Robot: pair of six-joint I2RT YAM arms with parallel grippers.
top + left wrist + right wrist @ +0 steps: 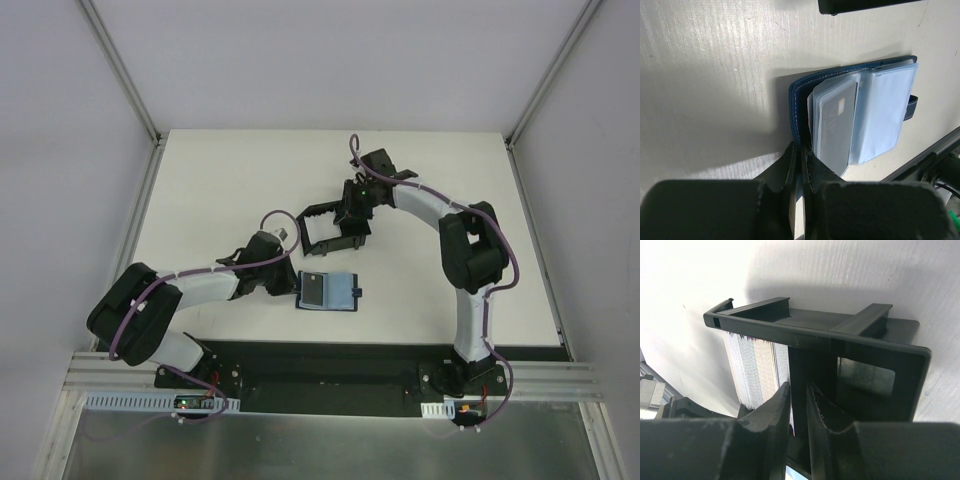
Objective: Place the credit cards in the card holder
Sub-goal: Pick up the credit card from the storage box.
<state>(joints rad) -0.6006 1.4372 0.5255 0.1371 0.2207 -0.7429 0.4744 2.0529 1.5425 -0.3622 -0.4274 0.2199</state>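
Left claw [800,150] is clamped on the card holder [875,105] at its near cover edge. The holder lies open just ahead of the claw. Right claw [797,390] is at the tray [815,332], jaws narrow, grip unclear. The cards [757,370] stand on edge just left of its fingers, so the right arm is nearer.

Top view: high above the near edge, looking down on the whole table [230,170].
Left wrist: close and low, facing the card holder [880,100].
Right wrist: very close against the black tray [815,335].
Shared: the top view takes in both.
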